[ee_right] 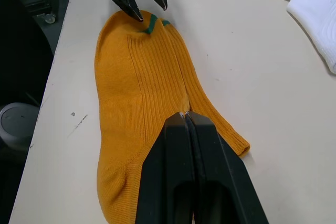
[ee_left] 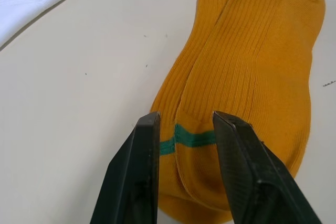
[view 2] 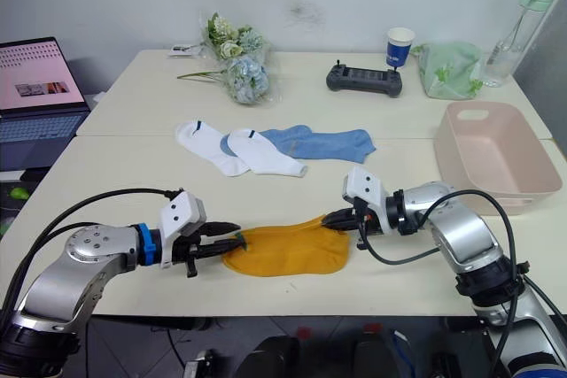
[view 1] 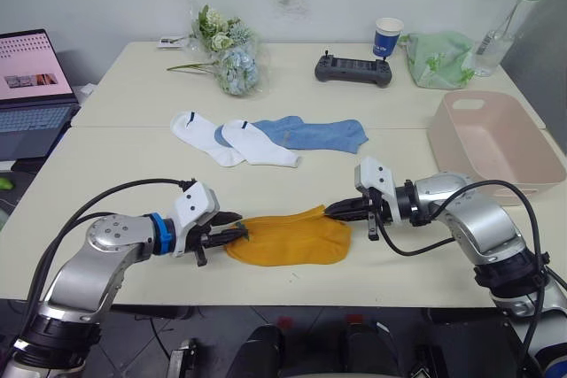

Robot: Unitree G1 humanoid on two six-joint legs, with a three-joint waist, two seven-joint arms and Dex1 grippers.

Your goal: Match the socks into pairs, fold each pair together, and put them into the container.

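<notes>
Two mustard-orange socks (view 1: 288, 238) lie stacked on each other at the table's near middle, with a green mark (ee_left: 191, 138) at their left end. My left gripper (view 1: 241, 226) is open and straddles that marked end. My right gripper (ee_right: 185, 115) is shut on the socks' right end and pinches a fold of fabric. Two white socks (view 1: 235, 141) and two light blue socks (view 1: 310, 133) lie overlapping further back in the middle. The pale pink container (view 1: 523, 174) stands at the right edge, with nothing visible inside.
At the back stand a bunch of flowers (view 1: 230, 55), a black controller (view 1: 354, 69), a paper cup (view 1: 387, 38), a pale green bag (view 1: 438, 59) and a water bottle (view 1: 509, 19). An open laptop (view 1: 31, 86) sits off the table's left side.
</notes>
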